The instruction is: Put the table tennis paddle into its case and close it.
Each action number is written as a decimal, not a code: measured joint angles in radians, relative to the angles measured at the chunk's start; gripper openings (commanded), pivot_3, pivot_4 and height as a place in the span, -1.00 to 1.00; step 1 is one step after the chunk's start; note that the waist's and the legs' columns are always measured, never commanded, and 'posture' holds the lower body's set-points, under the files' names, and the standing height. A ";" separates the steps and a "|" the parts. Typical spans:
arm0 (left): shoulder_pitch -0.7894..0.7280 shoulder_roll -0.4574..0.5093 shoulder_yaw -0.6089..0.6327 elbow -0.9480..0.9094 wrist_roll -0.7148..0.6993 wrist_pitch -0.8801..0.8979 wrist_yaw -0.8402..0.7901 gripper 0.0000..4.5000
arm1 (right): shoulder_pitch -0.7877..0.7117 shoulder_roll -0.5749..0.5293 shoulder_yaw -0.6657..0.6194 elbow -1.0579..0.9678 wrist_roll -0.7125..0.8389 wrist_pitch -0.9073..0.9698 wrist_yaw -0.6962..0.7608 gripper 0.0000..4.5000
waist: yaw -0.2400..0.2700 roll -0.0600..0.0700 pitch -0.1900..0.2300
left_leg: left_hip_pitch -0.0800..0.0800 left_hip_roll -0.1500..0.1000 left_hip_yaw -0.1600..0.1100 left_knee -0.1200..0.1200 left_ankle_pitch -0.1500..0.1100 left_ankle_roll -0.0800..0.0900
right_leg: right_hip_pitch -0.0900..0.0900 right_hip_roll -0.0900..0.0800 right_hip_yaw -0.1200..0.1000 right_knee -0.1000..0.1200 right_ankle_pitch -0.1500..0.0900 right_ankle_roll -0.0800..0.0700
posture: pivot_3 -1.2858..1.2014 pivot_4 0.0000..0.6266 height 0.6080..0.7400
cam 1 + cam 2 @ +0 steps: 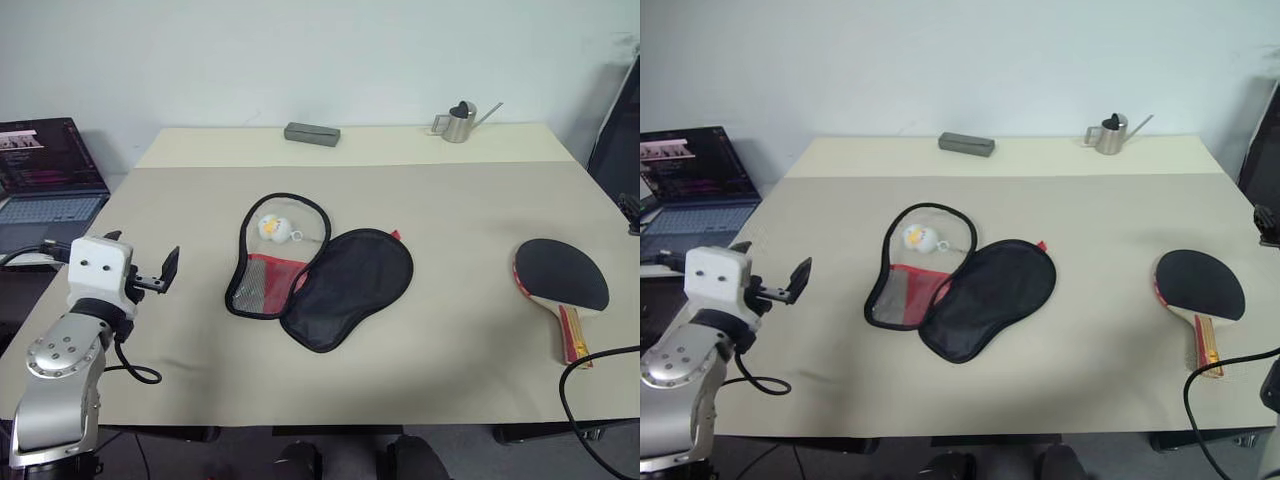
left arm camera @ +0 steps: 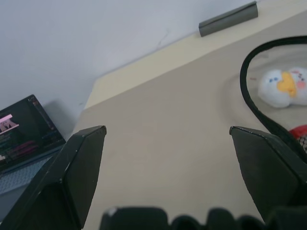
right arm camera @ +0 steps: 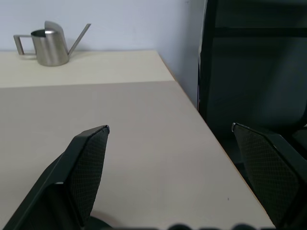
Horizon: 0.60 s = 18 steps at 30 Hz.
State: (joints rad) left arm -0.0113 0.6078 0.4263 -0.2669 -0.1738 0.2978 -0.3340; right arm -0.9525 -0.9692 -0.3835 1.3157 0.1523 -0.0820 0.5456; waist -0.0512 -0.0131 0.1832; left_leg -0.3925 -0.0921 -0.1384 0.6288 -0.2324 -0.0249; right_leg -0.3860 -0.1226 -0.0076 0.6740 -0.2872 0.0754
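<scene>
The case (image 1: 318,275) lies unzipped mid-surface (image 1: 450,340); the paddle (image 1: 560,280) rests well to its right, face up. Both hands are spread and empty, the left hand (image 1: 150,272) left of the case. The right hand (image 3: 172,167) should probably pinch the handle, keeping the blade level.

A beige table (image 1: 450,360) carries the case (image 1: 320,268), lying unzipped and spread flat at centre, the table tennis paddle (image 1: 562,283) near right, a grey block (image 1: 312,133) far centre, and a small metal watering can (image 1: 461,121) far right.
</scene>
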 measured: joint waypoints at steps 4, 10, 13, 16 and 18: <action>-0.006 -0.007 -0.003 0.025 0.007 -0.002 0.000 1.00 | -0.008 0.000 0.013 0.000 -0.013 0.005 0.008 1.00 | 0.002 0.000 0.000 | 0.000 0.000 0.000 0.000 0.000 0.000 | 0.000 0.000 0.000 0.000 0.000 0.000 | 0.03 -0.52 1.00; -0.044 -0.006 -0.008 0.075 0.014 -0.011 -0.006 1.00 | -0.035 0.000 0.013 0.000 -0.013 0.004 0.021 1.00 | 0.003 0.000 0.000 | 0.000 0.000 0.000 0.000 0.000 0.000 | 0.000 0.000 0.000 0.000 0.000 0.000 | 0.03 -0.52 1.00; -0.043 -0.003 -0.007 0.086 0.013 -0.027 -0.018 1.00 | -0.036 0.000 0.013 0.000 -0.013 0.004 0.022 1.00 | 0.003 0.000 0.000 | -0.001 0.000 0.000 0.000 0.000 0.000 | -0.001 0.000 0.000 0.000 0.000 0.000 | 0.03 -0.52 1.00; -0.036 0.002 0.008 0.089 -0.002 -0.037 -0.036 1.00 | -0.036 0.001 0.012 0.000 -0.012 0.003 0.022 1.00 | 0.002 0.000 0.000 | -0.001 0.000 0.000 0.000 0.000 0.000 | -0.001 0.000 0.000 0.000 0.000 0.000 | 0.03 -0.52 1.00; -0.026 0.014 0.028 0.089 -0.022 -0.043 -0.061 1.00 | -0.036 0.007 0.011 0.000 -0.010 0.003 0.024 1.00 | 0.001 0.000 0.000 | -0.001 0.000 0.000 0.000 0.000 0.000 | -0.001 0.000 0.000 0.000 0.000 0.000 | 0.03 -0.52 1.00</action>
State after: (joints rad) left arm -0.0370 0.6223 0.4544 -0.1779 -0.1955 0.2550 -0.3945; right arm -0.9885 -0.9624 -0.3724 1.3156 0.1423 -0.0787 0.5692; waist -0.0499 -0.0136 0.1834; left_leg -0.3933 -0.0918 -0.1380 0.6289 -0.2325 -0.0250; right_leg -0.3871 -0.1226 -0.0074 0.6738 -0.2870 0.0757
